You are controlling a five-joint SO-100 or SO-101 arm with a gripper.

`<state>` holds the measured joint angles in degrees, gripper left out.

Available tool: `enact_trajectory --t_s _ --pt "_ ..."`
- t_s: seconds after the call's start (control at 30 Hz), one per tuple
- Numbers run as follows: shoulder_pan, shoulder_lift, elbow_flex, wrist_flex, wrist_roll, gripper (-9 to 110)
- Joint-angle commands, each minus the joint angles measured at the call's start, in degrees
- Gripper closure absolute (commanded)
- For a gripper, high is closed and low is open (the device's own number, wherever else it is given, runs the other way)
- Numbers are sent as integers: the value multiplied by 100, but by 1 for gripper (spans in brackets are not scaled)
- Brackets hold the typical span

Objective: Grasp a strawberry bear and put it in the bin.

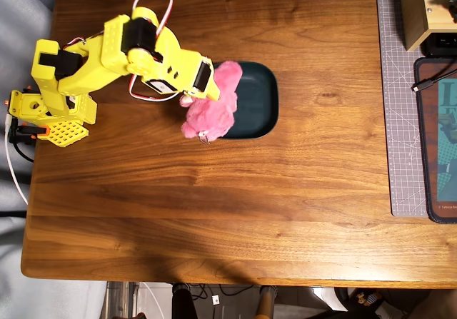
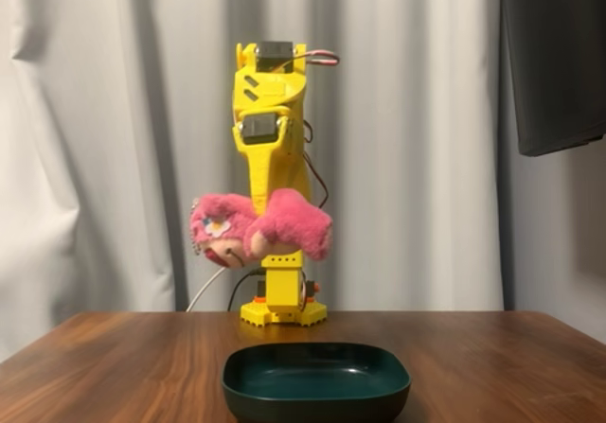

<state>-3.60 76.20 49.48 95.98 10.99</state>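
The pink fluffy strawberry bear (image 1: 212, 110) (image 2: 260, 233) hangs in the air, held by my yellow gripper (image 1: 203, 90) (image 2: 268, 217), which is shut on it. In the overhead view the bear overlaps the left edge of the dark teal bin (image 1: 255, 101). In the fixed view the bear is well above the table and the bin (image 2: 315, 382) lies in front, nearer the camera. The fingertips are buried in the plush.
The arm's yellow base (image 1: 43, 108) is clamped at the table's left edge in the overhead view. A grey cutting mat (image 1: 398, 98), a light wooden box (image 1: 421, 8) and a dark mat (image 1: 437, 140) lie along the right side. A white curtain (image 2: 114, 139) hangs behind.
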Motion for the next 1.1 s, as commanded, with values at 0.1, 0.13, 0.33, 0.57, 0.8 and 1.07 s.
enact_trajectory --t_s 0.1,0.13,0.33,0.57,0.8,1.07 --pt "571 404 -18 -281 -9 96" --pt "650 404 -35 -360 0 96" --pt "870 387 79 -721 18 96" --pt "765 396 220 -940 -53 96" --pt "765 396 246 -958 -53 89" --pt "721 396 404 -958 -62 80"
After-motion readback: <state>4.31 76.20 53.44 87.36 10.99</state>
